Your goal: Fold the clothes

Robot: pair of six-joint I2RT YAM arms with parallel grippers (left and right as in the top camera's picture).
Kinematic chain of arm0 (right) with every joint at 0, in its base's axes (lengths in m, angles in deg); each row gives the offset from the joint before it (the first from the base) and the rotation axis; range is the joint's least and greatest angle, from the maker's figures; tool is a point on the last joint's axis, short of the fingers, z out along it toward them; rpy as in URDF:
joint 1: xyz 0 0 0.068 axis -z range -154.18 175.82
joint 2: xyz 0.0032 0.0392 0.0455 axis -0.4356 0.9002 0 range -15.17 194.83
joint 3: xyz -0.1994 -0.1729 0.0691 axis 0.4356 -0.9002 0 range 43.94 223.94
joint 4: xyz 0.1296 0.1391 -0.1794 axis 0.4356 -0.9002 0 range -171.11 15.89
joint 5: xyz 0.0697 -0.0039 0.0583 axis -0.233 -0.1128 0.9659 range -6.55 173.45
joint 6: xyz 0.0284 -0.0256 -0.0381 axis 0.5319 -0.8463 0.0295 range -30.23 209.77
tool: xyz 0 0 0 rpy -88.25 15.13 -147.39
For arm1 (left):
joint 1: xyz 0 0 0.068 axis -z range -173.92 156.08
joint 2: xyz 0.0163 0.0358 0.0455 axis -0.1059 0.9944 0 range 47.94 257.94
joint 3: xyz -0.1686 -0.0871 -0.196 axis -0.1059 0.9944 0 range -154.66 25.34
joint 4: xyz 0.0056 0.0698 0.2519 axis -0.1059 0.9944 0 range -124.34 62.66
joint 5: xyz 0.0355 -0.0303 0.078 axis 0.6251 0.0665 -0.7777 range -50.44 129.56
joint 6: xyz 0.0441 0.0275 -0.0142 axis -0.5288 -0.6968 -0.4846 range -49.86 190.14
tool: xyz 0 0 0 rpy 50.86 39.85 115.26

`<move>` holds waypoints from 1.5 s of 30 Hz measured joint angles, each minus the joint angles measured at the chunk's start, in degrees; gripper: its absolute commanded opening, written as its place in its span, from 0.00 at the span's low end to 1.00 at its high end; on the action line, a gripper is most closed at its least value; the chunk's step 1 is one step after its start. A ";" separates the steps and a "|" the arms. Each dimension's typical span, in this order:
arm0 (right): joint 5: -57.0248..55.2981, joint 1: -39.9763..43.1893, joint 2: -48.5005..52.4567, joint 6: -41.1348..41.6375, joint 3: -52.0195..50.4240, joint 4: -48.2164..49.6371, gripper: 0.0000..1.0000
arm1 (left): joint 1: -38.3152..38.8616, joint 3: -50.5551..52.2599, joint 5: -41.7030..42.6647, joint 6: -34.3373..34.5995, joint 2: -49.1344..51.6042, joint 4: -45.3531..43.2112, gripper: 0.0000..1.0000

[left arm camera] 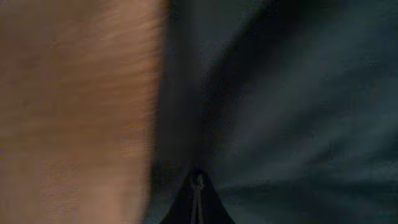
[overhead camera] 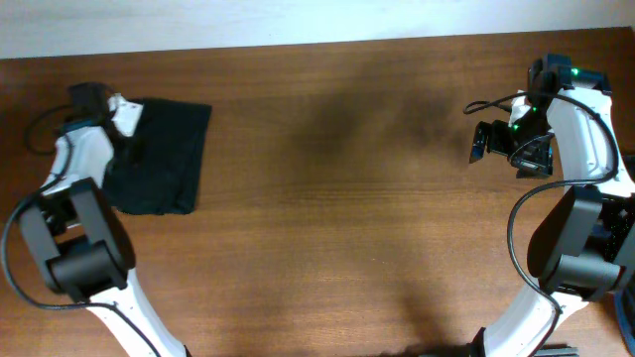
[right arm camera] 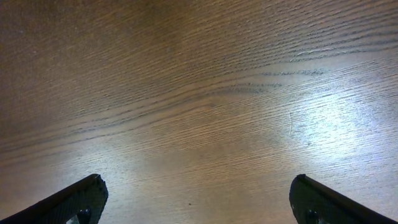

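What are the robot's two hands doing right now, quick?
Left hand: closed, at the black T-shirt; a grip cannot be told.
Right hand: open, holding nothing, over the table.

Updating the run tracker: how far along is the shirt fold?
Well along: black T-shirt lies as a compact rectangle at the far left of the table. In hand: left gripper is shut at its edge; pinching fabric, unclear. Right gripper open over bare wood. Left: likely finishing a fold.

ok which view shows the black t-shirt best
Overhead: the black T-shirt shows nearly its full outline, lying near the left end of the table. Left wrist gives only a blurred close-up of dark fabric; right wrist shows bare wood only.
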 measured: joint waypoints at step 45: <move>0.00 0.00 -0.09 -0.02 0.00 0.00 0.99 | 6.01 -1.53 6.34 0.81 3.45 -0.61 0.00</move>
